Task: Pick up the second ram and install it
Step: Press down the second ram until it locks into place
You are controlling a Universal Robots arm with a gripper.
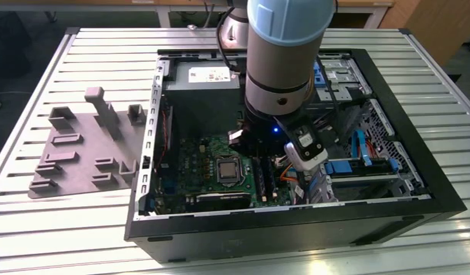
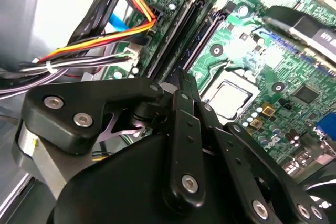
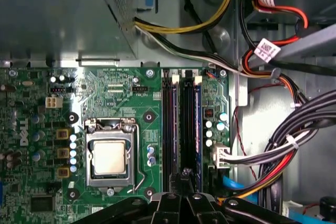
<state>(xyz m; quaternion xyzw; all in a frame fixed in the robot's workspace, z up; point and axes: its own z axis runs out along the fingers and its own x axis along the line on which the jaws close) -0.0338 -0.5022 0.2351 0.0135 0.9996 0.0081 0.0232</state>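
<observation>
Black linkage bars of my gripper fill the foreground in the second wrist view, its fingertips drawn together to a narrow point just above the long memory slots of the green motherboard. My fingers look closed, and I cannot make out anything pinched between them. In the first wrist view my gripper sits directly over the slots. One slot holds a dark stick with a bluish edge, which I take to be the second ram, standing upright in its slot. Beside the slots is the silver processor in its socket. Bundled red, yellow and black cables run along the far side. In the exterior view, my arm reaches down into the open computer case.
</observation>
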